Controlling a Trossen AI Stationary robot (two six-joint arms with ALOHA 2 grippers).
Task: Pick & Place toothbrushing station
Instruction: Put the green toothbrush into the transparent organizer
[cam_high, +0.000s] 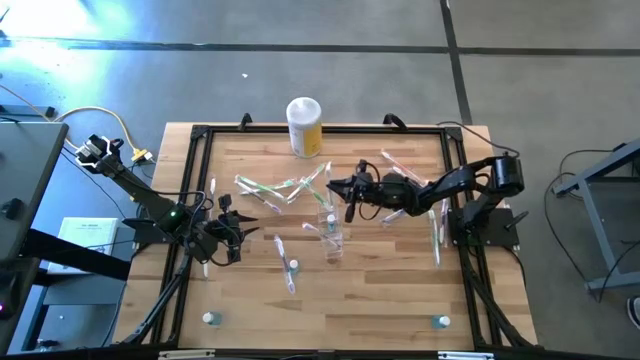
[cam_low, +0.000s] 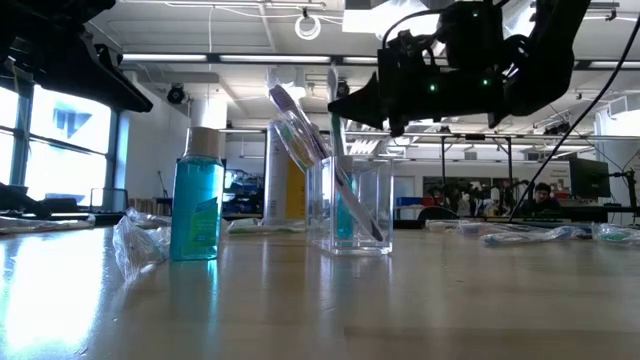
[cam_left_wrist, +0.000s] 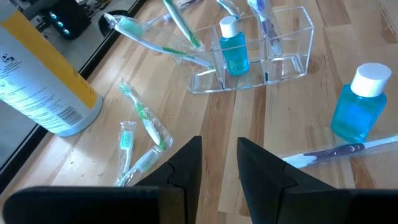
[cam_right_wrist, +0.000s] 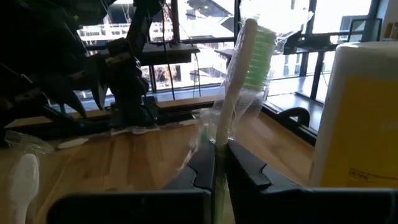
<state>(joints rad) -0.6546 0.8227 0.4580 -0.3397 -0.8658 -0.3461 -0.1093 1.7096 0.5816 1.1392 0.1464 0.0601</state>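
A clear plastic holder stands mid-table; it also shows in the low view and the left wrist view. In it are a purple toothbrush leaning on the rim and a small blue bottle. My right gripper is above the holder, shut on a green-headed wrapped toothbrush. My left gripper is slightly open and empty, well above the table's left part. Wrapped toothbrushes lie scattered on the table. My right gripper pinches the green toothbrush's handle between its two fingers, through the clear wrapper. The brush stands upright, head up above the fingers. In the low view the fingers come level at the brush over the holder; its lower end cannot be told.
A yellow canister with a white lid stands at the far edge. A second blue bottle stands on the table beside a purple toothbrush. More wrapped brushes lie by the right arm and near mid-table. A black frame rims the table.
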